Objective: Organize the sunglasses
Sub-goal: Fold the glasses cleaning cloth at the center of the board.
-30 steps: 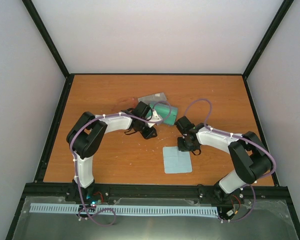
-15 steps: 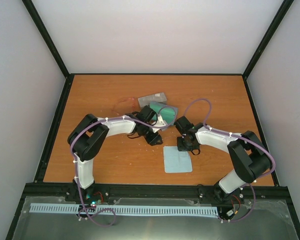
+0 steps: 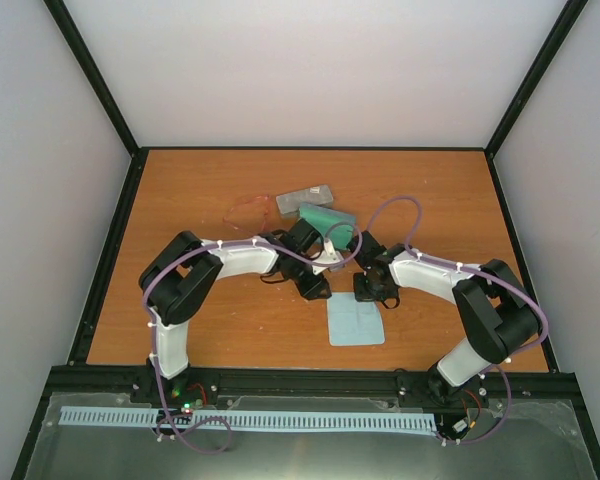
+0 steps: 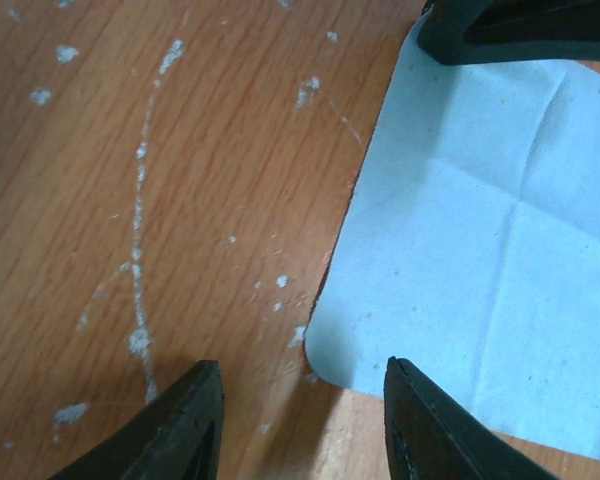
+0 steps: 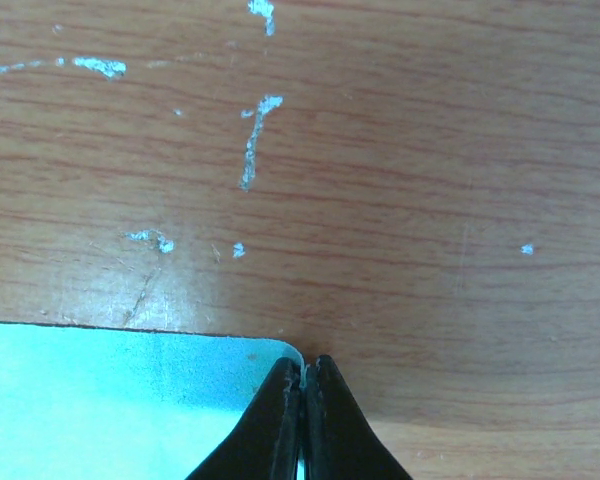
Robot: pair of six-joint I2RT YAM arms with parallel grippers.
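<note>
Currently the sunglasses lie upper centre of the top view, up-left of both grippers, long axis roughly left-right. The left gripper, nearer, stands part-open and empty; the right gripper pinches the cloth corner.

Pale blue cloth, red-pink sunglasses, brown table

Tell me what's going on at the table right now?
The right gripper is shut on a corner of the pale blue square cloth. The left gripper hangs open over another corner of it. The thin red-pink sunglasses lie untouched farther back, beside a grey oblong case and a teal case.
</note>
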